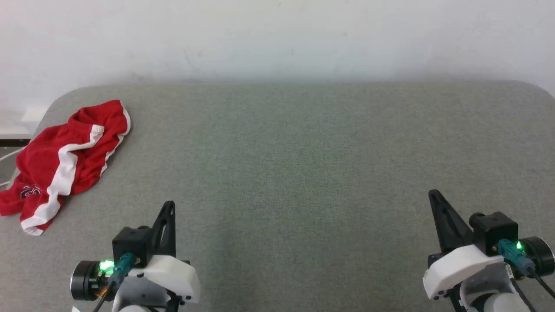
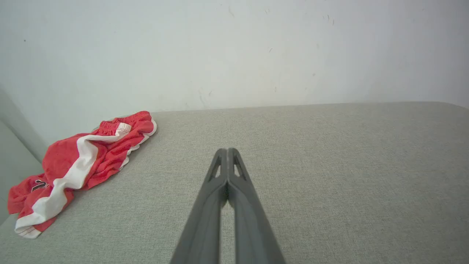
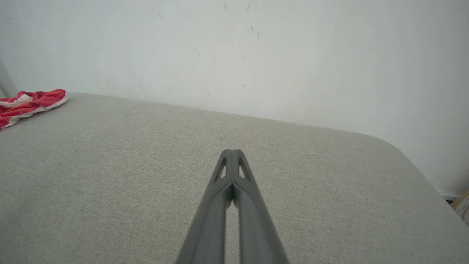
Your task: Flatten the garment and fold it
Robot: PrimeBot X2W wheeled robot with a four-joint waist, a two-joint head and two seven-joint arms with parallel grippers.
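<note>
Grey woven fabric covers the table (image 1: 303,173), which has rounded far corners and stands against a plain white wall (image 1: 277,39) marked with small scuffs.

Task item: the garment (image 1: 65,164) lies crumpled at the far left corner of the table and reaches across the left table edge. It is red with a broad white side stripe (image 1: 65,167) and narrow white hem trim. A dark-outlined print (image 1: 30,190) shows on the leg nearest the edge; it is only partly readable. In the left wrist view the gathered waistband sits at the end nearest the wall.

Left gripper (image 1: 169,204): positioned at the lower left of the head view, over the near part of the table. Both fingers are pressed together to the tips, with nothing between them. It is nearer the garment than the other gripper but apart from it.

Right gripper (image 1: 435,195): positioned at the lower right of the head view. Its fingers likewise meet at the tips and carry nothing. It is well apart from the garment.

A green indicator lamp (image 1: 105,265) glows on the left wrist.
</note>
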